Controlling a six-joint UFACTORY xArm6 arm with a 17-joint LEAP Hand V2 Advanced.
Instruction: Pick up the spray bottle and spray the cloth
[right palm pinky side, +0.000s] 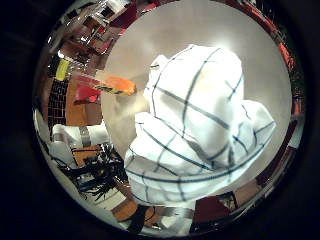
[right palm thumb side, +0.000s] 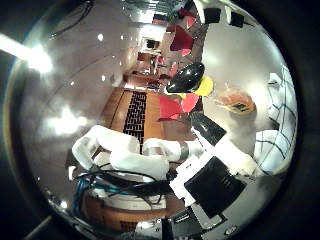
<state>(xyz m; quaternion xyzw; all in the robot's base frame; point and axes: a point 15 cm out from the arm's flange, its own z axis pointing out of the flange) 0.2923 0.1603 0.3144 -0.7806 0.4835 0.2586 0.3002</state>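
A white cloth with dark check lines (right palm pinky side: 195, 125) lies crumpled on the round pale table (right palm pinky side: 165, 35) and fills much of the little finger side view, close under the palm. Beside it on the table is the orange spray bottle (right palm pinky side: 117, 85) with a dark label, a short gap away from the cloth. I cannot tell if it stands or lies. The thumb side view shows the same bottle (right palm thumb side: 236, 101) and an edge of the cloth (right palm thumb side: 280, 130). Black and white parts of my hand (right palm thumb side: 215, 185) show there, away from the bottle and holding nothing.
My white arm (right palm thumb side: 130, 155) reaches in over a wooden floor (right palm thumb side: 120, 110). Red chairs (right palm thumb side: 172, 106) stand just beyond the table's edge near the bottle. More furniture fills the room behind.
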